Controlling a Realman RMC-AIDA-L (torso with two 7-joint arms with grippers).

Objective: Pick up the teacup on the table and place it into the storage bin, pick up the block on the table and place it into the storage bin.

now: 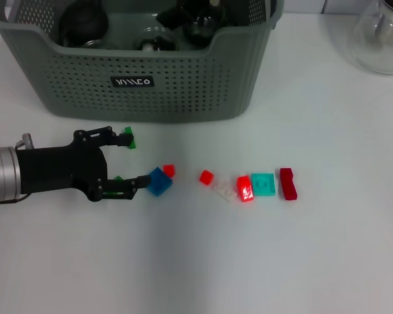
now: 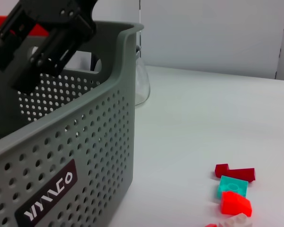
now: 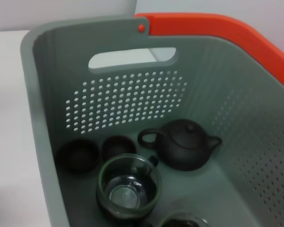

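Left gripper (image 1: 132, 161) sat low over the white table (image 1: 281, 261), jaws spread wide, nothing held; lower fingertip touching or just beside the blue plastic block (image 1: 160, 181), a small red block (image 1: 168, 170) right next to it. More blocks lay in a row to the right: red (image 1: 206, 176), white (image 1: 224, 190), bright red (image 1: 244, 188), teal (image 1: 262, 184), dark red (image 1: 287, 183). Grey-green perforated storage bin (image 1: 183, 85) stood just behind, already holding dark teacups (image 3: 78, 156), a dark teapot (image 3: 182, 144) and a glass cup (image 3: 128, 184). No teacup visible on the table. Right gripper partly open, can't tell if its jaws are moving. Risk: jaws looked offset from the blue block, so closing could push it aside or pinch the red 1 too
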